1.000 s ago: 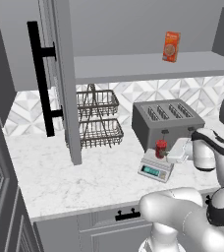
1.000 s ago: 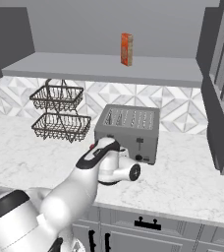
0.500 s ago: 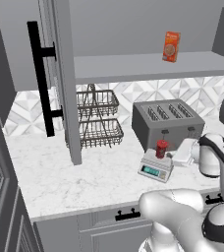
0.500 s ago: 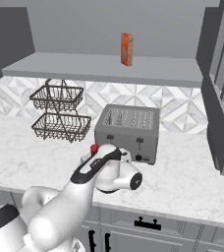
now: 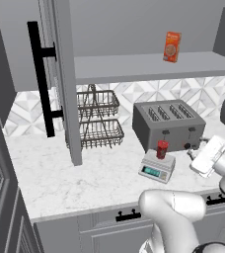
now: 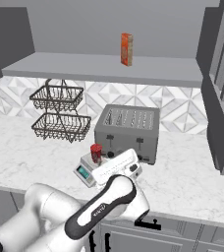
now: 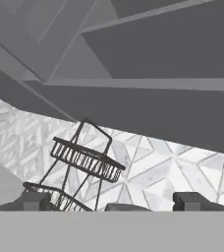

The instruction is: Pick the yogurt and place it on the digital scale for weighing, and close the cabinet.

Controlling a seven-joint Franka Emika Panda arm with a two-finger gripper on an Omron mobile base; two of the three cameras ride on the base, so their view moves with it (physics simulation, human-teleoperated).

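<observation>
The cabinet (image 5: pixel 60 84) is still open; its door looks stiff and rather heavy, best pushed at the long bar handle (image 5: pixel 39 79). The yogurt (image 5: pixel 162 148), light and easy to tip, stands on the digital scale (image 5: pixel 157 167). The end effector (image 7: pixel 112 202) is open, holding nothing.

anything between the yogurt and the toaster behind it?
Nothing. In the left base view the yogurt stands on the digital scale, with the toaster right behind it.
</observation>
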